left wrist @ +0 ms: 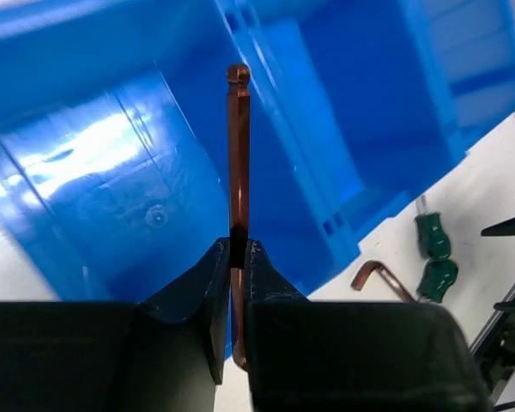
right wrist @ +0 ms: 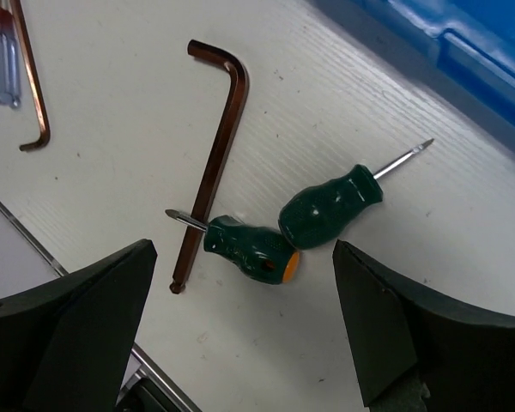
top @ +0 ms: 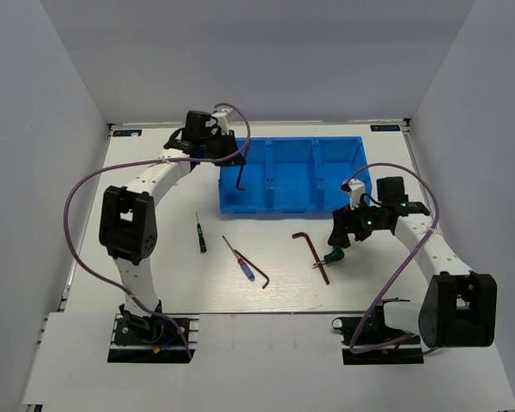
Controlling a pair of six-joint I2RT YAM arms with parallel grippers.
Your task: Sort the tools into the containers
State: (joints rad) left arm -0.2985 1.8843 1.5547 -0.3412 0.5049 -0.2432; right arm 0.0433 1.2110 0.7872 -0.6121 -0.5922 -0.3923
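My left gripper (top: pixel 229 160) is shut on a brown hex key (top: pixel 239 177) and holds it upright over the left compartment of the blue tray (top: pixel 313 209). In the left wrist view the hex key (left wrist: pixel 238 146) sticks out between the closed fingers (left wrist: pixel 270 275), above the tray floor (left wrist: pixel 86 154). My right gripper (top: pixel 339 241) is open above two green stubby screwdrivers (top: pixel 333 256). In the right wrist view these two (right wrist: pixel 249 249) (right wrist: pixel 330 209) lie touching on the table between the spread fingers. A long hex key (right wrist: pixel 215 172) lies under one screwdriver's tip.
A small black screwdriver (top: pixel 200 233), a blue-handled screwdriver (top: pixel 243 260) and another hex key (top: pixel 263 280) lie on the table's left-centre. The tray's middle and right compartments look empty. White walls surround the table.
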